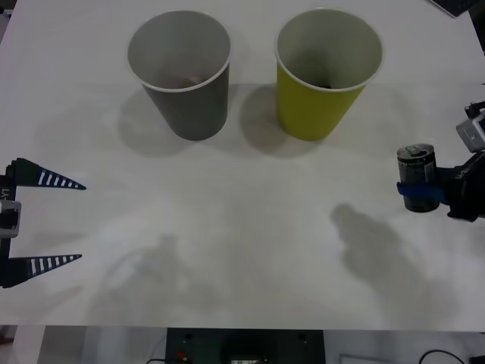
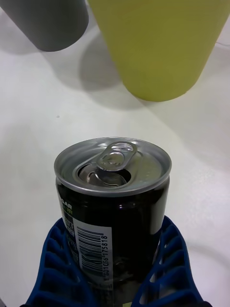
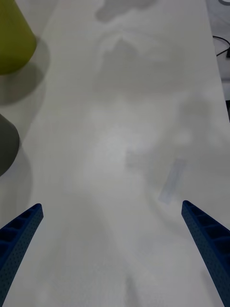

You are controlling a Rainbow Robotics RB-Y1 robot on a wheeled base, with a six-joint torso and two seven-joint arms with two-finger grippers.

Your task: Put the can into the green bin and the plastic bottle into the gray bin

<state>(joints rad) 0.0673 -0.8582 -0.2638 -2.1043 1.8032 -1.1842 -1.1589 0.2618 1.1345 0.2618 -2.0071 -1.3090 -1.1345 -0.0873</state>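
worktop (image 1: 250,250): white, matte, spanning nearly the whole front view; soft gray shadows lie on it
worktop front edge: runs along the bottom of the front view, with a darker floor area below it
dark unit (image 1: 242,346): black box under the front edge, near the middle, with small red and pale details on it
cables (image 1: 447,356): thin dark leads below the front edge, toward the right corner
dark object (image 1: 458,6): flat, dark corner of something at the far right edge of the worktop; cannot tell what it is
cable (image 3: 221,43): dark lead beyond the worktop's edge in the left wrist view
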